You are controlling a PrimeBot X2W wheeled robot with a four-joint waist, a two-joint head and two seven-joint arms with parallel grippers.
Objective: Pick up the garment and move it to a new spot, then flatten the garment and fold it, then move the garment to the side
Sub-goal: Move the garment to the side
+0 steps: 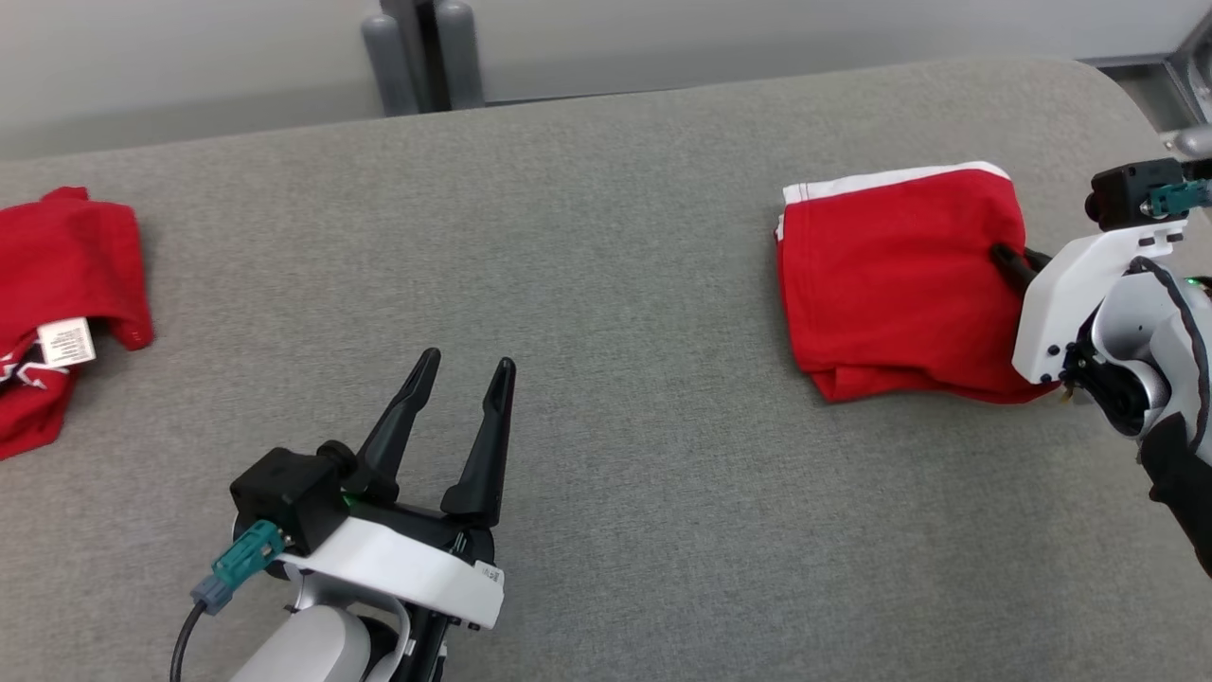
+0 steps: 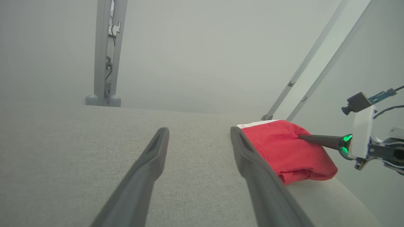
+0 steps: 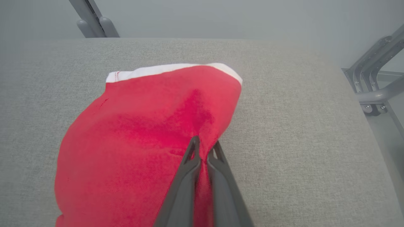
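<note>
Folded red cloth garment with white band [image 1: 900, 275] lies at right end of grey woven-fabric table [image 1: 615, 208], near rounded corner. Right gripper [image 1: 1006, 256] clenched on its right edge, pinching fold. Left gripper [image 1: 469, 365] released, fingers spread, mid-table, well apart from it. Crumpled red garment with white label [image 1: 66, 275] at left end. Grey metal posts [image 1: 421, 57] behind table; pale grey wall. Count: red garments 2, grippers 2.

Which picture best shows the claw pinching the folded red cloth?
The right wrist view: the right gripper is shut on the folded red garment, close up. The head view shows one finger at its edge; the left wrist view, a small side glimpse.
</note>
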